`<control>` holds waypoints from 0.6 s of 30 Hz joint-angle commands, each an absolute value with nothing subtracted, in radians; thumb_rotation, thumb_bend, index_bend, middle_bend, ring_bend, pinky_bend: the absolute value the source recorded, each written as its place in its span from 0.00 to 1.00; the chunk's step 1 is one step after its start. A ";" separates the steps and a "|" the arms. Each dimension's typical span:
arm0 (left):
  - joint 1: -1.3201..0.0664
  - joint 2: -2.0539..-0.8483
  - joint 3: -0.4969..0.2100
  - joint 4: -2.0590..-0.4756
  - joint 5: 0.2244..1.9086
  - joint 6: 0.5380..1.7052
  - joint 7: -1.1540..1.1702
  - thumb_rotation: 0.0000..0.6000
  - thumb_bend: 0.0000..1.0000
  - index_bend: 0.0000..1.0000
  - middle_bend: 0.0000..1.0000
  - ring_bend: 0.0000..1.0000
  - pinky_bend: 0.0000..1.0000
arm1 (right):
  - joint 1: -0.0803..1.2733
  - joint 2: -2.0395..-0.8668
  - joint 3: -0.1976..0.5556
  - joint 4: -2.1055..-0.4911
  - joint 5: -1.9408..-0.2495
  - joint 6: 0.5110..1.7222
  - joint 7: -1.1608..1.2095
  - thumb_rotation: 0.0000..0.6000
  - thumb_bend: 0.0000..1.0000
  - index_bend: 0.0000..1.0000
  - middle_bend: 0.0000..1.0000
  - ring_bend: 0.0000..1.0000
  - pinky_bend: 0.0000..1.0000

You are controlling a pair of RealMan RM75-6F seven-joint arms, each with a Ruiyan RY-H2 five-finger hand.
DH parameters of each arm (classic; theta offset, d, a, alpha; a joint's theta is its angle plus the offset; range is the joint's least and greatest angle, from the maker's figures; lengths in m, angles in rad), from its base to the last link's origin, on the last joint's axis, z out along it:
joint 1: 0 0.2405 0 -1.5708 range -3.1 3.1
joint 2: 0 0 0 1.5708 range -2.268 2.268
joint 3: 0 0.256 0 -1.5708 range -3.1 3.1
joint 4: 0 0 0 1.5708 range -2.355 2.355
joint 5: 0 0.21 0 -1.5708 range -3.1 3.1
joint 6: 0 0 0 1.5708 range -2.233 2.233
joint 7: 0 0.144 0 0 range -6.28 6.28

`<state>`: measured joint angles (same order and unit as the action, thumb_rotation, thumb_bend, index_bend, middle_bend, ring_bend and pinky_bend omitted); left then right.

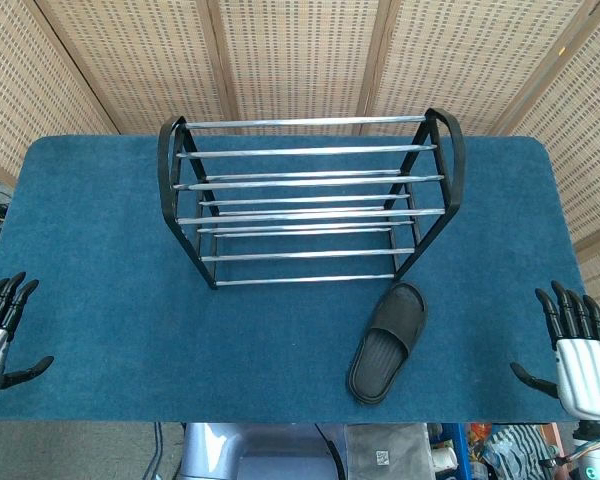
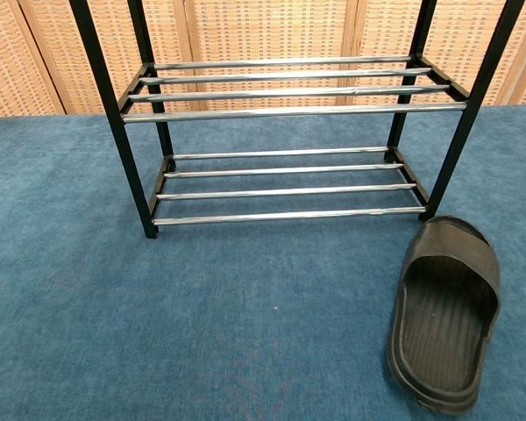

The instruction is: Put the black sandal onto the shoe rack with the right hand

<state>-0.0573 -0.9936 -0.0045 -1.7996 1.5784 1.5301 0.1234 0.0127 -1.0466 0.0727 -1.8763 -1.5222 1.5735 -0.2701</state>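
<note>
A black sandal lies flat on the blue table, just in front of the shoe rack's right front leg; the chest view has the sandal at the lower right, toe toward the rack. The shoe rack is a black frame with chrome bars and nothing on its shelves. My right hand hovers at the table's right front corner, fingers spread, holding nothing, well to the right of the sandal. At the left front corner, my left hand is likewise open. Neither hand shows in the chest view.
The blue table ends close in front of the sandal. Woven bamboo screens stand behind the rack. Cables and clutter lie on the floor below the front edge.
</note>
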 commanded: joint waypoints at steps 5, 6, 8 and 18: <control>-0.058 -0.995 -0.006 -1.801 1.576 1.529 0.125 1.00 0.15 0.00 0.00 0.00 0.00 | 0.027 -1.047 0.058 -1.868 -1.546 1.542 -0.251 1.00 0.01 0.00 0.00 0.00 0.00; -0.058 -0.994 -0.007 -1.801 1.574 1.530 0.123 1.00 0.15 0.00 0.00 0.00 0.00 | 0.037 -1.048 0.054 -1.863 -1.564 1.528 -0.232 1.00 0.06 0.00 0.00 0.00 0.00; -0.058 -0.995 -0.010 -1.801 1.571 1.530 0.123 1.00 0.15 0.00 0.00 0.00 0.00 | 0.060 -1.055 0.051 -1.838 -1.612 1.512 -0.185 1.00 0.25 0.00 0.00 0.00 0.00; -0.077 -1.001 -0.024 -1.803 1.528 1.489 0.141 1.00 0.15 0.00 0.00 0.00 0.00 | 0.364 -1.118 0.012 -1.572 -1.977 1.352 0.316 1.00 1.00 0.26 0.19 0.04 0.07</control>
<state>-0.0752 -0.9995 -0.0222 -1.8026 1.5306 1.4918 0.1384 0.2289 -1.0926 0.0286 -1.6720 -1.8679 1.4527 0.1915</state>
